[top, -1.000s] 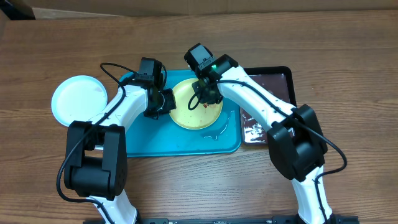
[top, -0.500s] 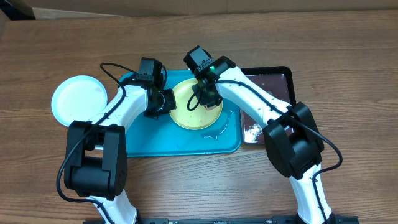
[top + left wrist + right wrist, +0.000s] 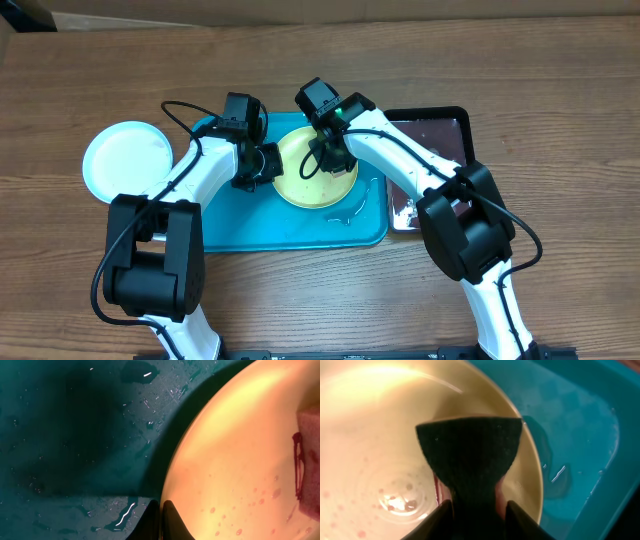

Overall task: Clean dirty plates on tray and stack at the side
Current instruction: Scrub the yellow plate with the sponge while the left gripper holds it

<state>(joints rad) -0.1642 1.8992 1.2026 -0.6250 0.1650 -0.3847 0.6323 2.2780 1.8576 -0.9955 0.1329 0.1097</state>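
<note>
I can read no text, label, brand, number or sign in any of my 3 views. The yellow-green plate (image 3: pixel 312 192), the tray (image 3: pixel 290 228), the sponge (image 3: pixel 470 455), the black tray (image 3: pixel 430 110) and the white plate (image 3: pixel 127 160) show nothing legible to me.

Two plates (image 3: pixel 124 160) (image 3: pixel 298 186), two trays (image 3: pixel 280 226) (image 3: pixel 445 128), one sponge (image 3: pixel 470 445)
</note>
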